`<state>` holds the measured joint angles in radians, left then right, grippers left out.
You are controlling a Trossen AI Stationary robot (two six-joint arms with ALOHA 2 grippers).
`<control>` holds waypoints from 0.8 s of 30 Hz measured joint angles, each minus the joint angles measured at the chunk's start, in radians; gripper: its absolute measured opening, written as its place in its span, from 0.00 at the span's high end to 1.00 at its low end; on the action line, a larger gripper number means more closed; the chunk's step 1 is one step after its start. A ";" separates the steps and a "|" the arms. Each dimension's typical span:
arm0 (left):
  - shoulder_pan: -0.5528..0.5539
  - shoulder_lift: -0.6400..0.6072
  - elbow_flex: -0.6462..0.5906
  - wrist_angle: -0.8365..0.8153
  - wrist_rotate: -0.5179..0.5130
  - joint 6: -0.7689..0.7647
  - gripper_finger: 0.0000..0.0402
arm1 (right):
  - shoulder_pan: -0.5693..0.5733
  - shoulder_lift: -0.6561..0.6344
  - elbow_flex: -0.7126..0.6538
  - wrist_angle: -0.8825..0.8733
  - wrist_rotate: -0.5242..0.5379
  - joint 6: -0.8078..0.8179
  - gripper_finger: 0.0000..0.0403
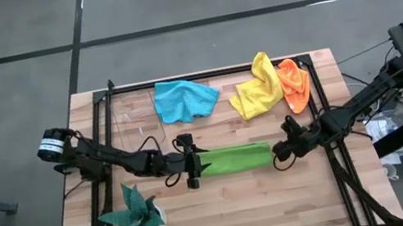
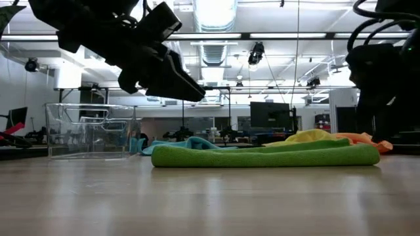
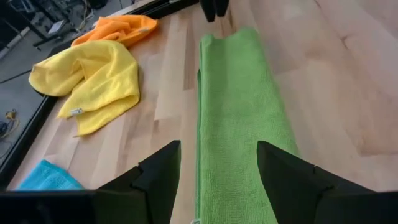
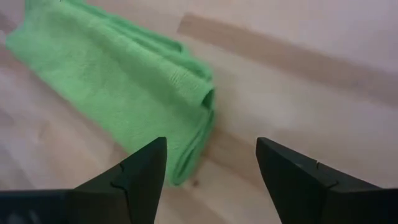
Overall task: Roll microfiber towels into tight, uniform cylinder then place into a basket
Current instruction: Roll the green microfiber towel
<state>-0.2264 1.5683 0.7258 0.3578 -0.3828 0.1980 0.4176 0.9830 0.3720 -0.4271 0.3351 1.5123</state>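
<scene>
I see the nubby green towel (image 1: 234, 159), folded into a long flat strip, mid-table between my left gripper (image 1: 192, 165) and right gripper (image 1: 282, 151), both partly open, holding nothing.

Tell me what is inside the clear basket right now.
Nothing shows inside the basket; through its clear walls only the room behind appears. All four towels lie outside on the table: green, blue, yellow, orange.

Pale wooden slatted table (image 1: 227, 208): folded lime green microfiber towel (image 1: 234, 159) mid-table; blue (image 1: 182, 100), yellow (image 1: 257, 90), orange (image 1: 293, 82) cloths along far edge; clear plastic basket (image 2: 88, 131); potted teal plant (image 1: 138, 213) near left corner.
</scene>
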 joint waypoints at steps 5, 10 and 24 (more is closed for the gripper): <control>0.000 0.000 -0.001 -0.003 0.000 0.001 0.51 | 0.000 0.053 -0.037 0.148 -0.028 0.033 0.39; 0.000 0.000 -0.002 -0.010 -0.001 0.001 0.51 | -0.002 0.133 -0.034 0.157 -0.028 0.070 0.39; 0.000 0.000 0.001 -0.009 -0.001 0.002 0.51 | -0.027 0.317 -0.012 0.354 0.017 0.067 0.40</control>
<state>-0.2264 1.5681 0.7269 0.3485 -0.3836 0.2001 0.3906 1.2995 0.3595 -0.0734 0.3526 1.5789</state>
